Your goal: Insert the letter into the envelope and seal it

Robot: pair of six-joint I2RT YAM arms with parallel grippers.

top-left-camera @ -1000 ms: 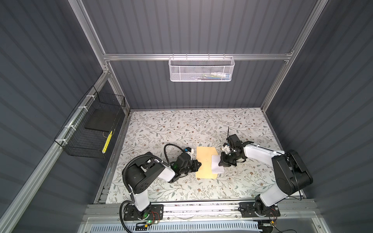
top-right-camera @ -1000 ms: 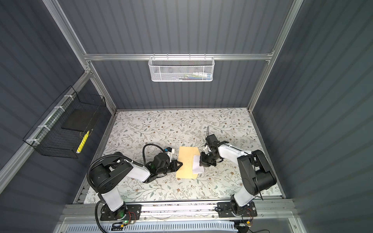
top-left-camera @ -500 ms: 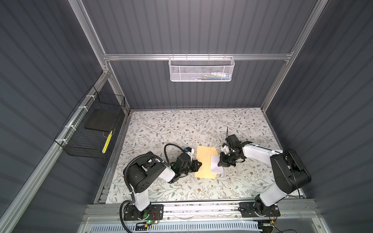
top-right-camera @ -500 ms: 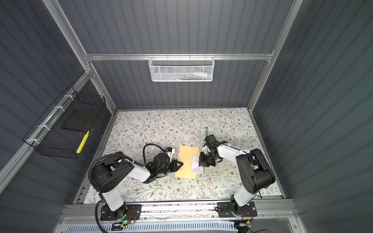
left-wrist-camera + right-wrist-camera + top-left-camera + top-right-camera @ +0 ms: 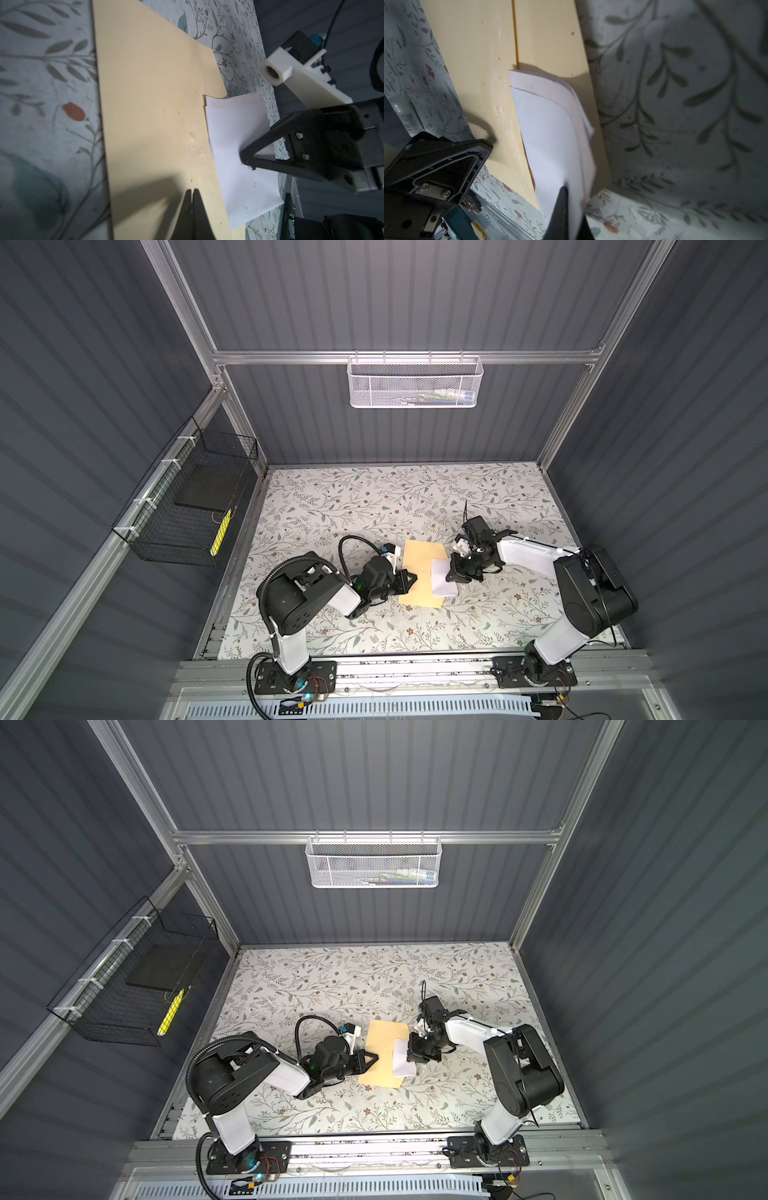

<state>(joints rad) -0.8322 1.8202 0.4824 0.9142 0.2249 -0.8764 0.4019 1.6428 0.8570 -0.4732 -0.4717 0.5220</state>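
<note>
Jaws closed and empty, the left gripper (image 5: 413, 576) presses the flat tan paper envelope (image 5: 419, 556) at its 8 o'clock edge, likely pinning it. The right gripper (image 5: 449, 577) pinches the folded white paper letter (image 5: 444, 589) at the envelope's 4 o'clock edge, apparently feeding it into the opening.

You've got a tan envelope (image 5: 422, 556), plain apart from a few small dark specks. White letter (image 5: 442, 587), unprinted. Tabletop (image 5: 374, 497) is off-white with a grey-green leafy vine print and small red-brown flowers. Far white mesh basket (image 5: 415, 383). Black wire basket (image 5: 178, 526) on the left, yellow strip (image 5: 220, 526) inside. Left arm (image 5: 345, 599) and right arm (image 5: 525, 558): white shells, black joints. Walls (image 5: 415, 302) dark grey, ribbed.
</note>
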